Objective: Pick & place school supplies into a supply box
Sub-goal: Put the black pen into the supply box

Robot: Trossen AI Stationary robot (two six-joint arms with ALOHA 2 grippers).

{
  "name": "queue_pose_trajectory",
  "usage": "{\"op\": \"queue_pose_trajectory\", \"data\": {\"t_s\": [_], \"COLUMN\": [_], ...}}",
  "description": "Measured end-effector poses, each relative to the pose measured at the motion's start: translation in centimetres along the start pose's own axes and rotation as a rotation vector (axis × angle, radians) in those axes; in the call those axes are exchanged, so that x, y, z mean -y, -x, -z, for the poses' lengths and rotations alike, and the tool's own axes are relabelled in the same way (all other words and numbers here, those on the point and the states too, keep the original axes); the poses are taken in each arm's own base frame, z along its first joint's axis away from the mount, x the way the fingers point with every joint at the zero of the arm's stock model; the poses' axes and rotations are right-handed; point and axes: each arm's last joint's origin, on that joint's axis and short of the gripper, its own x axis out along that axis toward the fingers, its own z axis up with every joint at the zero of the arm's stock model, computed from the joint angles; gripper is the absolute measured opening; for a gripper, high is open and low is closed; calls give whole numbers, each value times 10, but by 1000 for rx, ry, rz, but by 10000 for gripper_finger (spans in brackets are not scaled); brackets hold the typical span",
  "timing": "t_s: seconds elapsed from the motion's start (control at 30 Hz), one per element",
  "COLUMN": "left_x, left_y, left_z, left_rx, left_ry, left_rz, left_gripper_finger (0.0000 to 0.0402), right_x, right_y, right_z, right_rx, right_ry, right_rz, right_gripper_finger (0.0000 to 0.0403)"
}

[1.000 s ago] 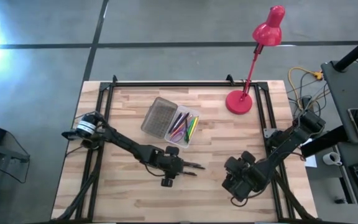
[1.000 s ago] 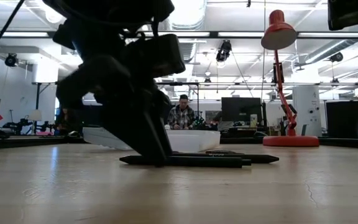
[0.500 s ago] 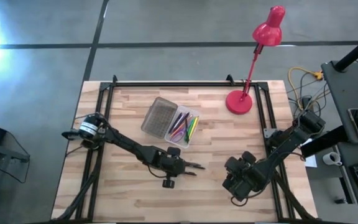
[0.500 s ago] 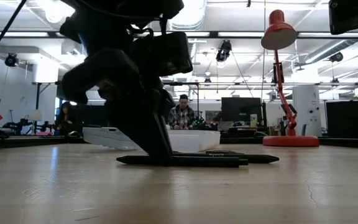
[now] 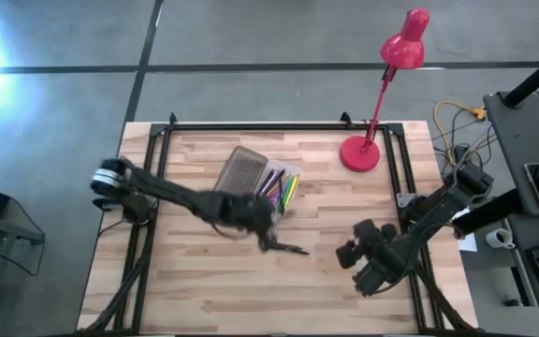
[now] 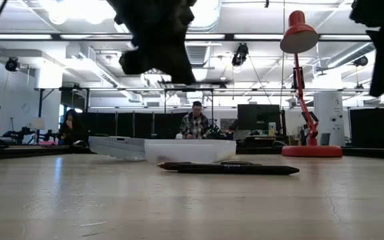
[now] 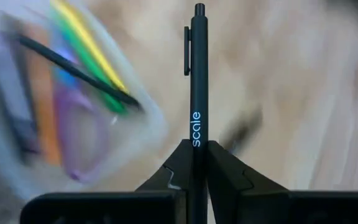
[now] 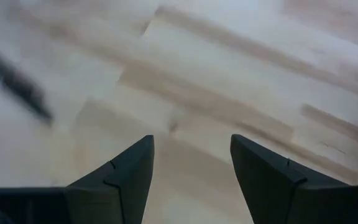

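My left gripper (image 7: pixel 196 163) has risen off the worktop (image 5: pixel 326 271), fingers clamped on a black pen (image 7: pixel 196 81) near the supply box (image 5: pixel 255 183). Right gripper (image 8: pixel 191 180), lower right in the high view, hangs spread apart.

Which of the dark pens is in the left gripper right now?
The dark pen printed "scale", clamped upright between the left gripper fingers and lifted off the table. Another dark pen lies flat on the wood, and one rests in the supply box.
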Motion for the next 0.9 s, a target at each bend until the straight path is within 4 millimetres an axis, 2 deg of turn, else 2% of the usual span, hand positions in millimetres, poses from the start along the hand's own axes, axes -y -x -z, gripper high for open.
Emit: {"op": "queue_pose_trajectory", "data": {"t_s": [0.1,0.23,0.33,0.47,0.63,0.77,0.9], "left_x": [-29,-71,-90,-99,-104,-105,-104], "left_y": [7,-6,-20,-42,-58,-58,-56], "left_z": [-24,-41,-47,-34,-19,-20,-25], "left_rx": [121,212,232,163,114,168,191], "left_ry": [186,362,477,520,587,625,588], "left_rz": [-37,-50,-16,-68,-132,-174,-184], "left_gripper_finger": [12,13,13,14,21,49,89], "right_x": [3,2,2,3,5,5,6], "right_y": [0,-2,-4,-5,-7,-8,-9], "right_z": [-3,-6,-7,-6,-6,-5,-5], "right_rx": [43,71,72,74,77,79,80], "right_ry": [-57,-58,-47,-44,-48,-44,-42], "right_rz": [8,1,7,10,17,20,23], "right_gripper_finger": [206,206,206,206,206,206,206]}}
